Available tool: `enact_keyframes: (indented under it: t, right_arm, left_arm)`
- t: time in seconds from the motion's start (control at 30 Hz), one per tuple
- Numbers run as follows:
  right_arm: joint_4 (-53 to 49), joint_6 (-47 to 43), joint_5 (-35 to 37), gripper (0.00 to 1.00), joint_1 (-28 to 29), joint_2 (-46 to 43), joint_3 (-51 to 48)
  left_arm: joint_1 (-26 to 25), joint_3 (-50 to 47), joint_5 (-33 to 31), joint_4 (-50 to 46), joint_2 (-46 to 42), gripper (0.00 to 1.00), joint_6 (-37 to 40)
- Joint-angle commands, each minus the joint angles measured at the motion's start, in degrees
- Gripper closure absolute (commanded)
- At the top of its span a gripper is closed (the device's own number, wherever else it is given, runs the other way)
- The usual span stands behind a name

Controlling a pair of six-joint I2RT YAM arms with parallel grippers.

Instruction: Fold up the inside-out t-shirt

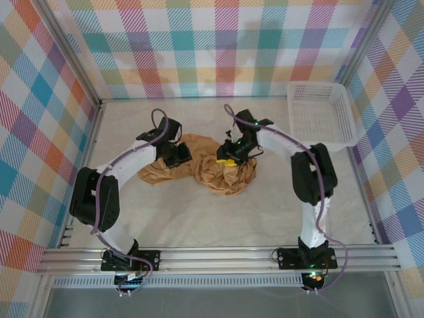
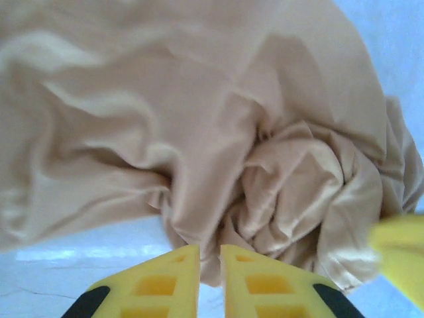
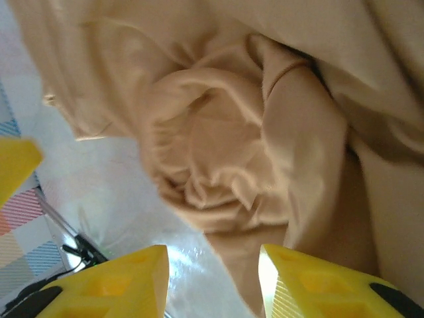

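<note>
The left arm and right arm are bent inward. The left gripper, parted by a slit, is held at 9 o'clock of the wider-spread right gripper.

From above we see bright, even light falling from overhead. The picture is sharp, and the arms throw only short, soft shadows on the pale worktop. In the left wrist view we find the shirt soft and slightly blurred, most at upper left. The worktop there is washed bluish-white, with a streak of glare at lower left. The left pincer sits close to the lens yet reads fairly crisp, while a yellow shape at the right edge is smeared. In the right wrist view we note a glare patch on the worktop by the right pincer, dark shadow in the folds at right, and overall softness.
</note>
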Motion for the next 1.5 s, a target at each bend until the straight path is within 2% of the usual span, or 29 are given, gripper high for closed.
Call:
enact_keyframes:
  t: [0.0,0.2,0.23,0.33,0.4,0.67,0.8,1.1,1.27,1.4,1.47]
  right_arm:
    - [3.92,5.3,-0.42,0.63,1.26,2.43,1.89]
    - [10.39,11.66,1.79,0.63,2.53,5.43,-1.96]
    - [11.35,12.29,2.18,0.67,2.53,5.58,-2.54]
    - [12.96,13.06,2.46,0.9,2.53,4.94,-3.87]
    - [12.91,12.77,2.47,0.99,2.52,4.17,-4.44]
    - [12.52,11.5,2.12,1.0,2.62,1.39,-6.85]
    - [13.09,11.5,2.12,1.0,2.79,-0.21,-8.65]
    - [8.13,6.31,9.85,1.0,2.89,-8.03,-11.91]
    - [5.31,4.37,14.49,1.0,2.8,-10.12,-12.13]
    - [3.01,2.54,21.33,1.0,2.39,-10.32,-11.55]
    - [3.35,1.66,21.82,1.0,2.45,-10.9,-11.61]
  left_arm:
    - [-1.42,-2.69,5.21,4.76,0.75,0.81,-3.8]
    - [-3.0,-1.34,7.75,8.89,4.65,0.79,-6.05]
    - [-3.4,-0.85,7.77,9.26,5.48,0.78,-6.27]
    - [-3.87,0.75,7.4,10.06,8.42,0.78,-6.6]
    - [-3.87,2.19,7.18,10.11,10.69,0.78,-6.56]
    - [-4.91,6.82,7.45,10.23,15.85,0.81,-7.18]
    - [-4.92,8.59,4.72,6.89,16.0,1.0,-6.33]
    - [-4.83,25.16,-3.31,-9.45,12.09,1.0,-0.1]
    - [-4.75,27.2,-0.54,-10.88,8.4,1.0,-0.49]
    - [-4.31,20.92,4.84,-5.78,3.86,1.0,-3.76]
    - [-4.0,17.13,7.46,-2.27,2.25,1.0,-6.02]
